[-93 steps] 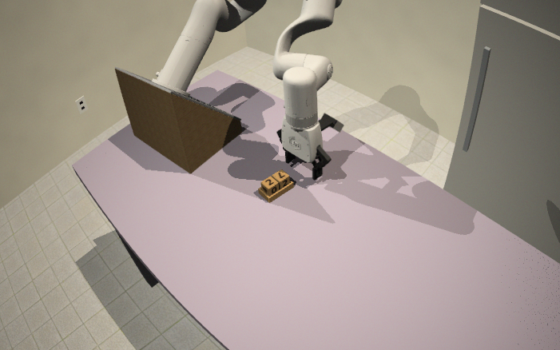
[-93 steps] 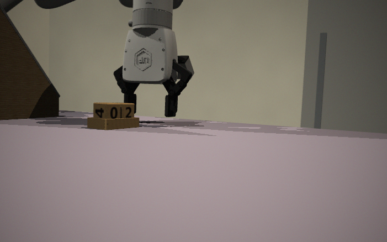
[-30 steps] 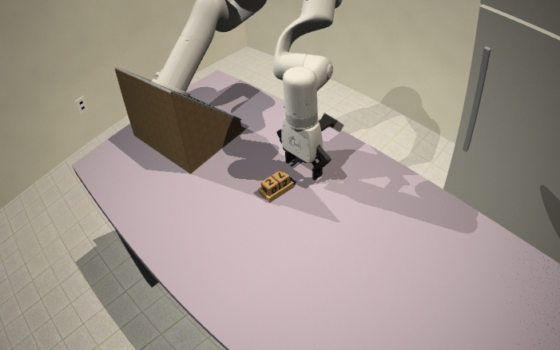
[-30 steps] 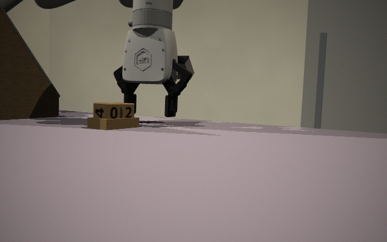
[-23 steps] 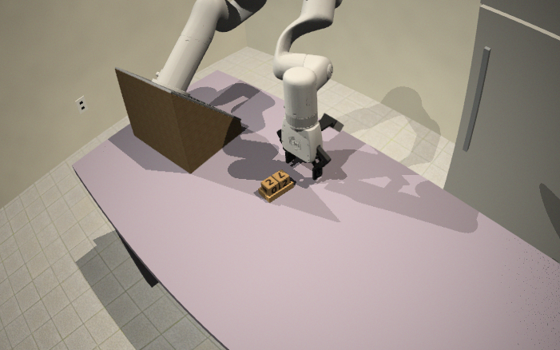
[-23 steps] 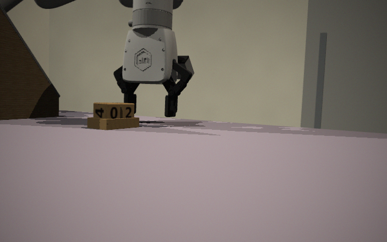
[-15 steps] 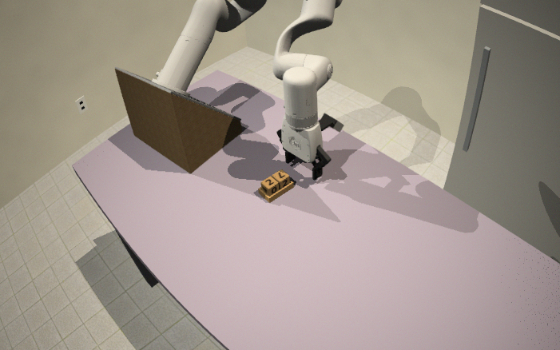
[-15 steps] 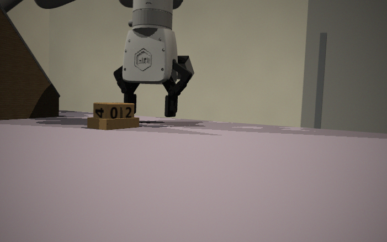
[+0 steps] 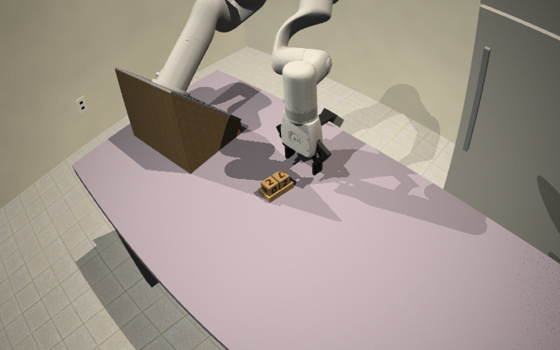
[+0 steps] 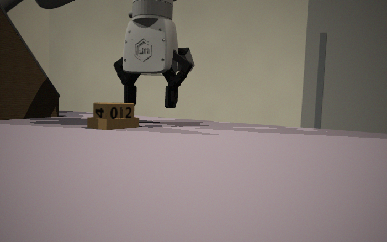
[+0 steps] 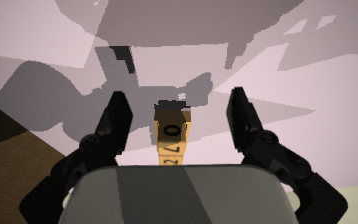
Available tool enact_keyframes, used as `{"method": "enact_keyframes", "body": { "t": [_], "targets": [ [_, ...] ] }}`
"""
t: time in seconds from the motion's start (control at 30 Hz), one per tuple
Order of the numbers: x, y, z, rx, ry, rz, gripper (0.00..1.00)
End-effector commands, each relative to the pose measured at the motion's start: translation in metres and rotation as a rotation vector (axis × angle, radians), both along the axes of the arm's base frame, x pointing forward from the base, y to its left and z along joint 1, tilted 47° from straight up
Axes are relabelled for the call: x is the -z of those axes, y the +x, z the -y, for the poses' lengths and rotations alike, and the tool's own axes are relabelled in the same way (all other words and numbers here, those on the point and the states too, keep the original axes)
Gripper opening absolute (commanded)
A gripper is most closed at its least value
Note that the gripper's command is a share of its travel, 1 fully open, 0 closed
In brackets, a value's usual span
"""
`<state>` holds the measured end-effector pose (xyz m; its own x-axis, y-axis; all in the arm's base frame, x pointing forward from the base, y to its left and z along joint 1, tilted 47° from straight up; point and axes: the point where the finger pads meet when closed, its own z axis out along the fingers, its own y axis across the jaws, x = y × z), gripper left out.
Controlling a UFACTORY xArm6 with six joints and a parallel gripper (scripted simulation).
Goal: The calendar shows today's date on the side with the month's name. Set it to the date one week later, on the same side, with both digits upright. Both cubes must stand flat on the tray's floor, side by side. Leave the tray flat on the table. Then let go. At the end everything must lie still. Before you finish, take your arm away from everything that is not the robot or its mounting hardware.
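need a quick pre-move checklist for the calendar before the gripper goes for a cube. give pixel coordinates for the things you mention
- Gripper (image 9: 303, 161) (image 10: 150, 105) (image 11: 178, 101) open: ok
- Nothing between its fingers: ok
- Both cubes side by side in the tray (image 9: 269, 199) (image 10: 123, 123): ok
- Tray flat on the table (image 9: 299, 260) (image 10: 203, 180): ok
- Month's name in sight, to confirm which side counts: cannot tell, no view shows it
- Gripper lined up around a cube: not ok, in the exterior view the fingertips hang above the table, mostly off to the right of the cubes
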<state>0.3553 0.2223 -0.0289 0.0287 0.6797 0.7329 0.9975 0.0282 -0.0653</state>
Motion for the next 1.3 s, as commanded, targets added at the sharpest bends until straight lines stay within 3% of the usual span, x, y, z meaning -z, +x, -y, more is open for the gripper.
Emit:
{"method": "enact_keyframes", "body": {
  "t": [0.0, 0.43, 0.6, 1.27],
  "targets": [
    [-0.010, 0.002, 0.010, 0.001, 0.000, 0.002, 1.00],
    [-0.014, 0.004, 0.018, 0.027, -0.002, -0.026, 1.00],
    [0.000, 0.018, 0.033, 0.052, -0.005, -0.053, 1.00],
    [0.020, 0.038, 0.054, 0.143, -0.013, -0.152, 1.00]
  ]
}}
